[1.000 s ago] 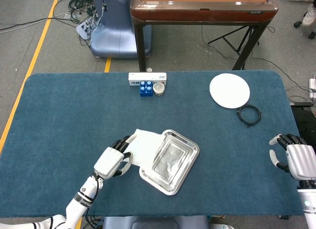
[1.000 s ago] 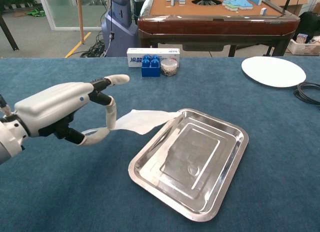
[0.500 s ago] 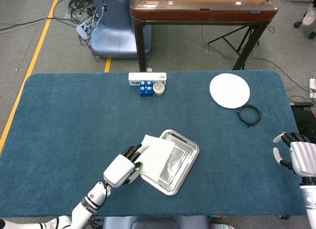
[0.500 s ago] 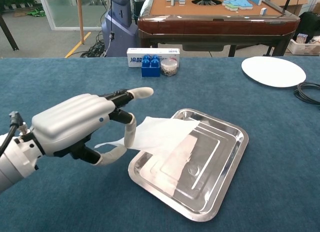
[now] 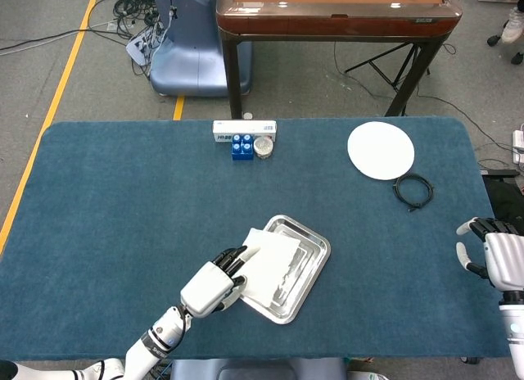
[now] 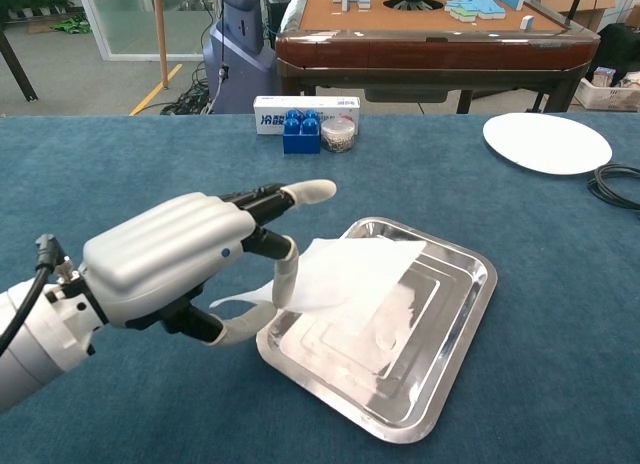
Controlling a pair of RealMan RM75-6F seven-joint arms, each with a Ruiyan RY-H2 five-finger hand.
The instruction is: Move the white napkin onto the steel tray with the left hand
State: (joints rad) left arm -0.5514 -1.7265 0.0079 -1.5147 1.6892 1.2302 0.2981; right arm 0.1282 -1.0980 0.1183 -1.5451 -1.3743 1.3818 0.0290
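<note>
Nearest the chest camera: left hand [image 6: 175, 269], pinching the near-left edge of the white napkin [image 6: 350, 274] between thumb and a finger, other fingers extended. Napkin held lifted above the steel tray [image 6: 465, 314], covering the tray's left half, a near corner possibly overhanging the left rim, hard to judge behind the fingers. Main risks from here: releasing too early or too far left, leaving the corner draped over the rim onto the blue table cloth [image 5: 106, 224]; thin tissue clinging to the fingers and dragging back out on withdrawal; knuckles nudging the light tray and sliding it. Off to the right edge: right hand [image 5: 495, 259], empty, fingers apart, well clear. Farther back: white plate [image 5: 381, 150], black cable [image 5: 413, 189], blue blocks [image 6: 302, 130] beside a small white box [image 6: 306, 106].
</note>
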